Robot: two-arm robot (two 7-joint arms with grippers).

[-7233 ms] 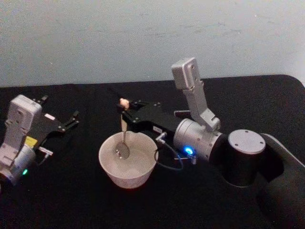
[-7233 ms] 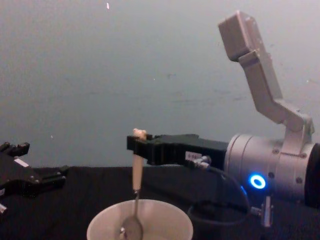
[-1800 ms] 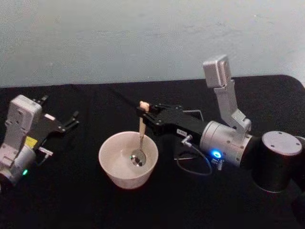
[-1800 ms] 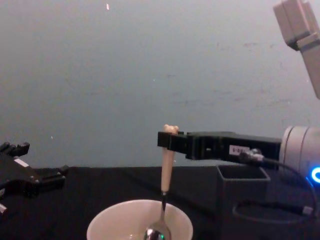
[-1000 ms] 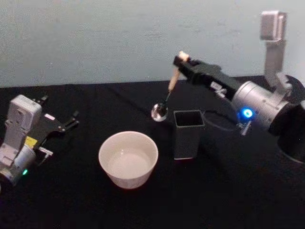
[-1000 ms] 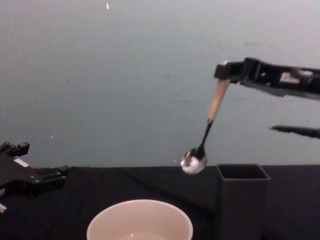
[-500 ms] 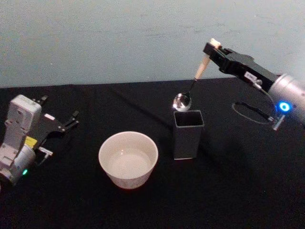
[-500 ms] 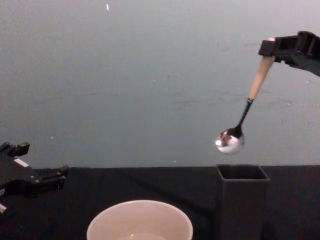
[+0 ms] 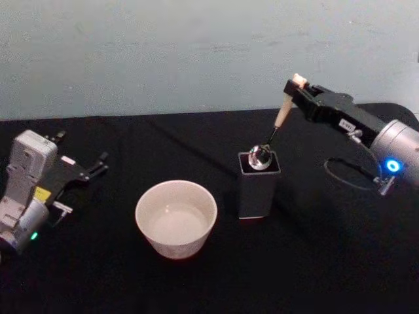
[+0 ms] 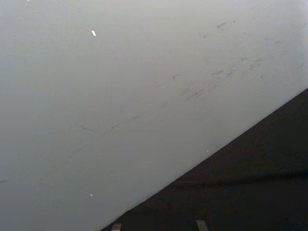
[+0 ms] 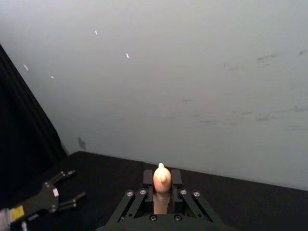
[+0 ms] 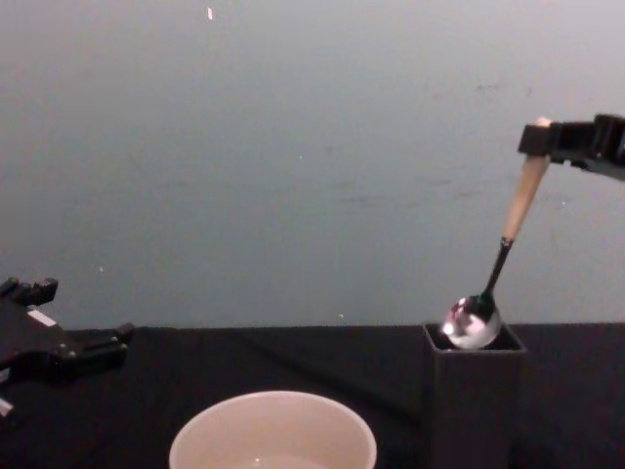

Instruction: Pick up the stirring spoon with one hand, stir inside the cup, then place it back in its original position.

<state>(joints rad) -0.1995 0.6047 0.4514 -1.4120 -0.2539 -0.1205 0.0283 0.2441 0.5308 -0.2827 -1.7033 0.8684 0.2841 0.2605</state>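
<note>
The right tool (image 9: 294, 89), up and to the right of the dark grey holder (image 9: 256, 191), is clamped shut on the bear-topped end of the stirring spoon (image 9: 282, 112). The spoon slants down and to the left so that its shiny bowl sits right at the holder's open mouth. From the chest camera the bowl appears level with the rim and partly inside it; whether metal is touching the thin wall is hard to tell from here. The stirring looks finished, and the step in hand is the return, roughly at its last stretch. To do it well, the tool should probably bring the handle nearer to upright over the holder's centre before going down, so the bowl clears the rim instead of catching and tipping the narrow box. It should then descend slowly until the spoon rests inside, and only then part its fingers. A release from this height and tilt would likely let the spoon clatter or lever the holder over. The cream cup (image 9: 171, 244) stands on the black tabletop (image 9: 314, 268) to the left of the holder, near it but apart, with no spoon in it. Far left of the holder, well beyond the cup, the left tool (image 9: 98, 165) lies parked with its fingers spread and nothing between them.
</note>
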